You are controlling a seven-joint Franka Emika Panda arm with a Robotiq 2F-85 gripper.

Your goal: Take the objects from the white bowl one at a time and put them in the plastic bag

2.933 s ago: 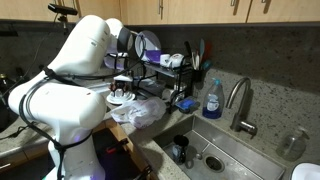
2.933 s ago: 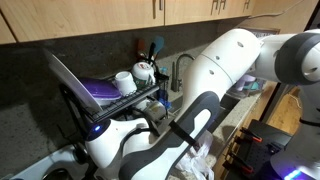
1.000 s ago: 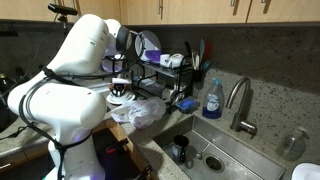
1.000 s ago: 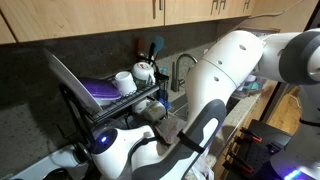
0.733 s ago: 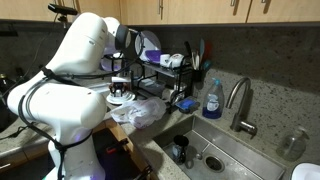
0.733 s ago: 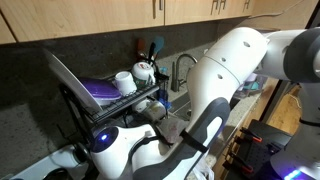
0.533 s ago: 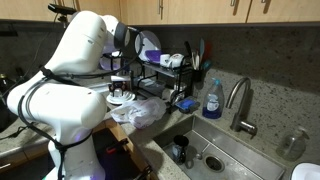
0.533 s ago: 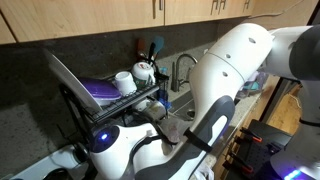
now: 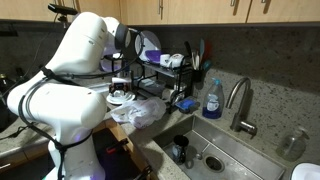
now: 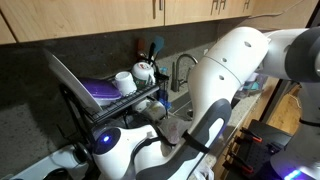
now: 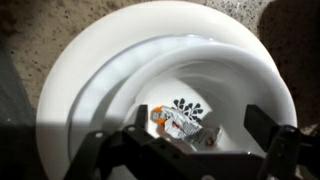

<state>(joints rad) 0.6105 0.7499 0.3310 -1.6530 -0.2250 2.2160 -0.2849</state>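
Note:
In the wrist view I look straight down into the white bowl [image 11: 245, 75]. A small white packet [image 11: 180, 123] with orange and red print lies on the bowl's bottom, beside a black leaf pattern. My gripper [image 11: 203, 125] hangs over it, open, one dark finger on each side of the packet and neither touching it. In an exterior view the gripper [image 9: 120, 84] is just above the bowl [image 9: 118, 99] on the counter. The crumpled translucent plastic bag [image 9: 142, 111] lies right beside the bowl, toward the sink.
A wider white dish [image 11: 60, 90] surrounds the bowl. Behind stands a dish rack [image 9: 165, 72] with plates and cups, also in the opposite exterior view as a dish rack [image 10: 119, 107]. A blue soap bottle [image 9: 212, 98], a faucet [image 9: 240, 100] and the sink [image 9: 215, 150] lie past the bag.
The arm has stayed almost still above the bowl. Nothing in the exterior views has visibly been moved or picked up.

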